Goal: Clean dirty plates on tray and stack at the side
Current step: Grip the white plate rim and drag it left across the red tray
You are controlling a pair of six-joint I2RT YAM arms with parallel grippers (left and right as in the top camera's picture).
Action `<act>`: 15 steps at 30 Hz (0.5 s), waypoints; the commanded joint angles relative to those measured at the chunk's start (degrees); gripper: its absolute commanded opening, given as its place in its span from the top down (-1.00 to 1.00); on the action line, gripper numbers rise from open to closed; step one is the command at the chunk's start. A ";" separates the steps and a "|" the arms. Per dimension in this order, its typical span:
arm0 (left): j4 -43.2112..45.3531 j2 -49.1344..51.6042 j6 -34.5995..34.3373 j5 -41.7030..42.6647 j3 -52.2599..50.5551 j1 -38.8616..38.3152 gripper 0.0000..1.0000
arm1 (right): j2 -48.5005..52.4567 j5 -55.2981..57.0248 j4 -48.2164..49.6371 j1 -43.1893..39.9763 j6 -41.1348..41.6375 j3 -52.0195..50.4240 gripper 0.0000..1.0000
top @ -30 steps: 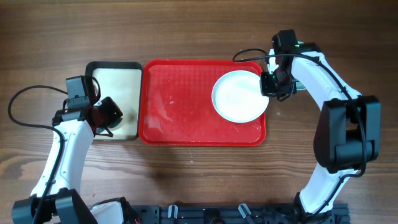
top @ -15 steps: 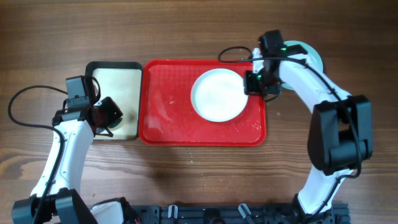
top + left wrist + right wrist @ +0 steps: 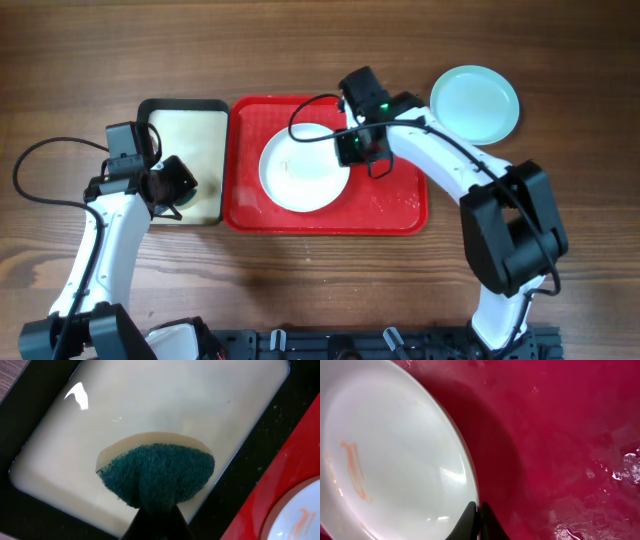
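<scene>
Closed tight, my right gripper (image 3: 478, 512) pinches the rim of the glossy white plate (image 3: 395, 460) over the wet, pebbled red tray (image 3: 560, 435) mid-worktop; its orange smears show plainest in the wrist view. My left gripper (image 3: 155, 510) clamps a fuzzy green sponge (image 3: 157, 477) above the cream tray (image 3: 150, 405). Beyond, a pale-blue plate (image 3: 475, 103) rests on the wood-grain worktop (image 3: 300, 50) toward the far right corner.

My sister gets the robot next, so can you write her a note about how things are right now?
Left gripper: shut on a round dark-green scouring sponge, over the small black-rimmed cream tray.
Right gripper: shut on the rim of the round glossy white plate, inside the large red plastic tray.
Likely done: one pale light-blue round plate lies on the wooden table, right of the red tray.
Left: the white plate has orange smears; scrub it, then stack it at the side. No third plate in view.
</scene>
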 commanded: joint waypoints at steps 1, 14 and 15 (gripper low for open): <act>0.24 -1.01 -0.55 -0.76 -0.28 -0.22 0.92 | -1.55 3.65 0.57 1.49 1.51 -0.11 0.91; 0.24 -1.01 -0.57 -0.74 -0.28 -0.22 0.92 | -1.55 3.61 0.72 2.69 1.51 -0.11 0.91; 0.24 -1.01 -0.57 -0.74 -0.28 -0.22 0.92 | -1.55 3.56 0.66 2.69 1.51 -0.11 0.91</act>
